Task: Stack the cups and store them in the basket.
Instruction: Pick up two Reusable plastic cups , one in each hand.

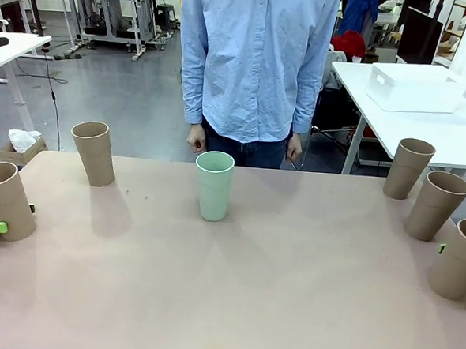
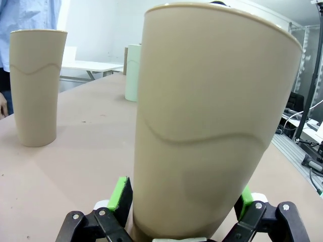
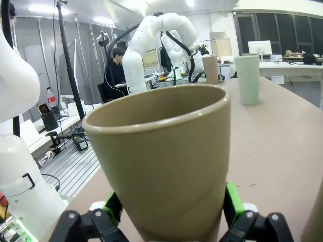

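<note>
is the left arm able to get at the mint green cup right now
Probably not yet. The left gripper has its jaws closed around a tan cup, so it is occupied. No other cup stands between it and the mint green cup, so once freed the way seems open.

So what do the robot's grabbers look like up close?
The left gripper and right gripper look alike: black jointed links studded with silver bolt heads, each finger tipped with a bright green pad, and small white pieces beside the pads.
</note>
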Robot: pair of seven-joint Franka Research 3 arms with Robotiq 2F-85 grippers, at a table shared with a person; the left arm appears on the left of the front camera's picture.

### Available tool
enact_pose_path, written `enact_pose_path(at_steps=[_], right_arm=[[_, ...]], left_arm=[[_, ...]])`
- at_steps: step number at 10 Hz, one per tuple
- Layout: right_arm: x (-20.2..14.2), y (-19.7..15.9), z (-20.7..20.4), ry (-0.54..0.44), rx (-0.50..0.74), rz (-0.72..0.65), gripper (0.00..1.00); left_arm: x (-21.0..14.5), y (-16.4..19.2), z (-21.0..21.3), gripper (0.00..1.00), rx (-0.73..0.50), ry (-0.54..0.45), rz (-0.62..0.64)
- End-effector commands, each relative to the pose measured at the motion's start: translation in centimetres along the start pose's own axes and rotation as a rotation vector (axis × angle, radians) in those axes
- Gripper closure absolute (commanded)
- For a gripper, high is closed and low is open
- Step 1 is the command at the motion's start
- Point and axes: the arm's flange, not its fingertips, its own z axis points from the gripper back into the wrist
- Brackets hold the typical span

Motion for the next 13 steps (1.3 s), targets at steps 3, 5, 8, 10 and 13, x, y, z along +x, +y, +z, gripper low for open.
enact_pose_path(at_steps=[3, 5, 8, 10, 13], right_arm=[[0.1, -0.1, -1.4, 0.017, -0.01, 0.018, 0.0], [0.0, -0.1, -1.8, 0.017, -0.011, 0.017, 0.0], [-0.1, 0.2, -1.8, 0.01, -0.021, 0.018, 0.0], [-0.3, 0.9, -1.7, 0.01, -0.022, 0.011, 0.0], [-0.4, 1.2, -1.8, 0.014, -0.012, 0.007, 0.0]], left_arm=[[1.3, -1.0, -0.7, 0.0, 0.007, -0.061, 0.025], [1.7, -1.3, -0.8, 0.0, 0.022, -0.074, 0.031], [1.8, -0.9, -1.2, 0.0, 0.03, -0.09, 0.027], [2.0, -1.0, -1.8, 0.0, 0.031, -0.095, 0.024], [2.2, -1.6, -1.9, 0.0, 0.025, -0.091, 0.036]])
